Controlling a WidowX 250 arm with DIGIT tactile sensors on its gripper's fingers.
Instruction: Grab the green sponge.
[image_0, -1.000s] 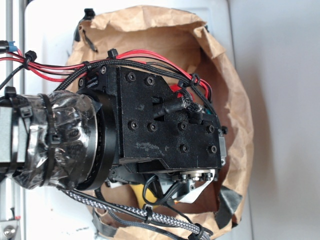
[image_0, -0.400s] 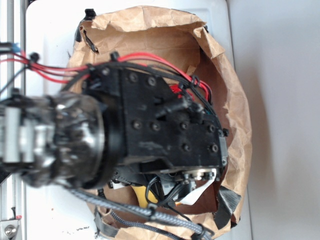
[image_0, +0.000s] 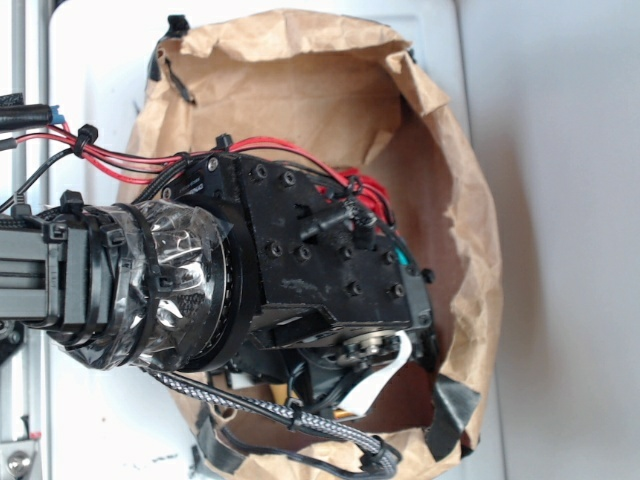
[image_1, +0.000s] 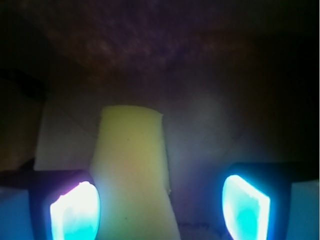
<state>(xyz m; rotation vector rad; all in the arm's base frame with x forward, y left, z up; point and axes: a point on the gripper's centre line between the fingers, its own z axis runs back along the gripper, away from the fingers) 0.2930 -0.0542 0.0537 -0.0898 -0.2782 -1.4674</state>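
Observation:
The green sponge (image_1: 132, 170) shows in the wrist view as a pale yellow foam block lying lengthwise on the dim floor of the bag. My gripper (image_1: 160, 210) is open and straddles its near end. The sponge rests close against the left fingertip (image_1: 75, 212), while a wide gap separates it from the right fingertip (image_1: 246, 207). In the exterior view the black arm housing (image_0: 320, 250) reaches down into the bag and hides both the fingers and the sponge.
A crumpled brown paper bag (image_0: 300, 80) surrounds the arm on a white surface, with its walls close on all sides. Black tape (image_0: 455, 410) patches the bag's rim at the lower right. Red and braided cables (image_0: 260, 405) trail from the arm.
The arm has shifted left and sunk deeper into the bag, tilting a little. The yellow sponge edge that showed below the housing is now covered.

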